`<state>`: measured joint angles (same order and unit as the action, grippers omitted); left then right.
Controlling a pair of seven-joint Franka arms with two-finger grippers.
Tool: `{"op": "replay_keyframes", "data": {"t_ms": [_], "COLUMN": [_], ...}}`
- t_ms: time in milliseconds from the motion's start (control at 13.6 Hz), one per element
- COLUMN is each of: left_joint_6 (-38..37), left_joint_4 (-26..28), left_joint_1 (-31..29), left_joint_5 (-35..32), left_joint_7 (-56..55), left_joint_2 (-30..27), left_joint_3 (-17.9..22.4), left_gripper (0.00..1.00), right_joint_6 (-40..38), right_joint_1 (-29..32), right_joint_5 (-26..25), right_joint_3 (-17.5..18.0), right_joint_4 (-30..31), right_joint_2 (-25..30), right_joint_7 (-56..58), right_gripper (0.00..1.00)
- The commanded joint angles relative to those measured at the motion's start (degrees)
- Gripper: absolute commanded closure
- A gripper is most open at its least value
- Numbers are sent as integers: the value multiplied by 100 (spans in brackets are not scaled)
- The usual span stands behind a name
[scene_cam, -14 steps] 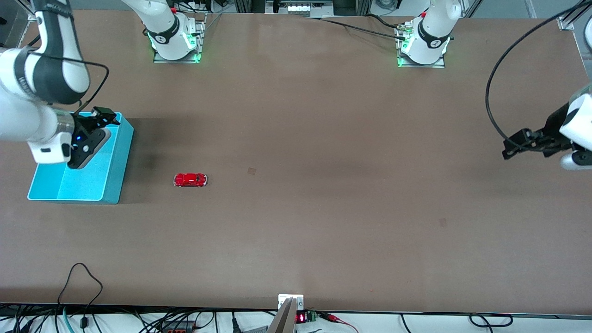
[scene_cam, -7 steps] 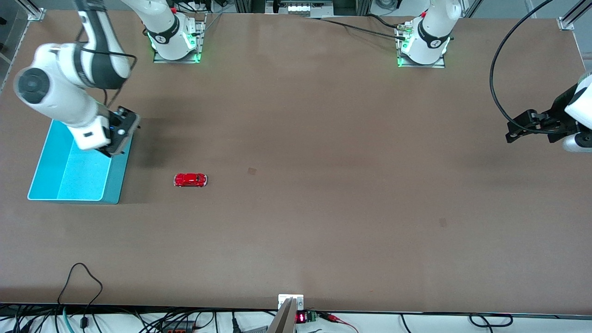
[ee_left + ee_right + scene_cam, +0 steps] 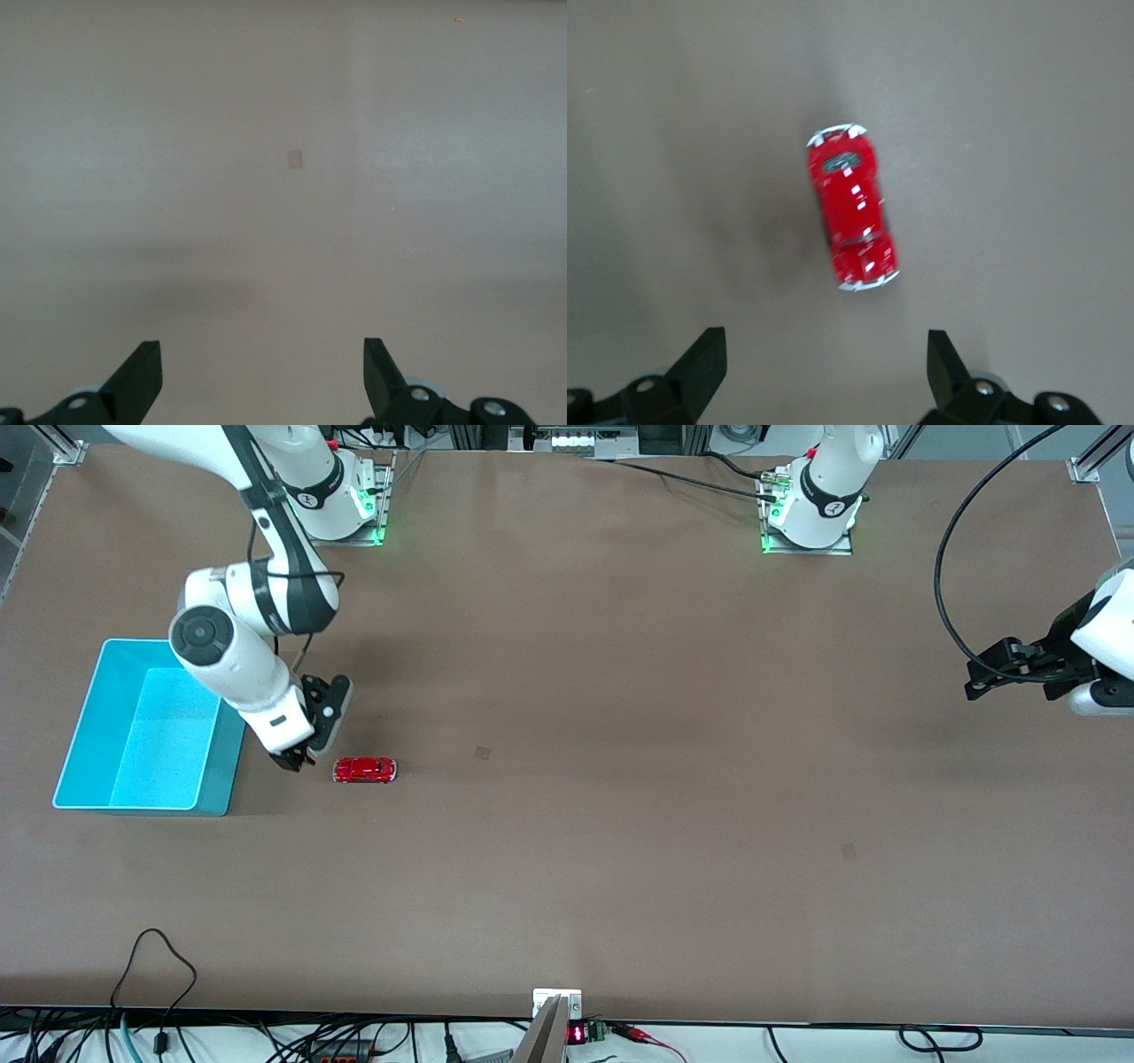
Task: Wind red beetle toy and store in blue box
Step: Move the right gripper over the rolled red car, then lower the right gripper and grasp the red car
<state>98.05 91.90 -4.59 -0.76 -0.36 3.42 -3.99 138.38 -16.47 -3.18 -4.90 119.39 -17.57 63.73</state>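
On the table (image 3: 620, 850), the red beetle toy (image 3: 364, 770) sits beside the blue box (image 3: 221, 762); small, rigid and glossy, it likely suits a grip across its flanks. Right hand (image 3: 297, 760) hovers beside it, fingers apart. Left hand (image 3: 979, 682), also spread, waits over the table's left-arm end.

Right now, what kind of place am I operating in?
Most likely a robotics lab bench: two arms bolted to a bare brown table, cables along its edge, and only the red beetle toy and blue box out.
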Motion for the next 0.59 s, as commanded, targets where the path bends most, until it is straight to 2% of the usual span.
{"op": "replay_keyframes", "data": {"t_ms": [0,148,516], "left_joint_6": [74,-145,-146], "left_joint_4": [57,13,-32], "left_joint_1": [-24,-33,-77], "left_joint_5": [85,41,41], "left_joint_7": [150,177,229], "left_joint_2": [-35,-43,-8], "left_joint_3": [13,13,30], "left_gripper": [0,0,0], "right_joint_6": [110,347,497], "right_joint_1": [-93,-111,-295], "right_joint_5": [-7,-7,28], "right_joint_3": [-37,-29,7], "right_joint_4": [-530,-644,-732], "right_joint_2": [-570,-809,-1116], "right_joint_7": [25,43,43], "right_gripper": [0,0,0]}}
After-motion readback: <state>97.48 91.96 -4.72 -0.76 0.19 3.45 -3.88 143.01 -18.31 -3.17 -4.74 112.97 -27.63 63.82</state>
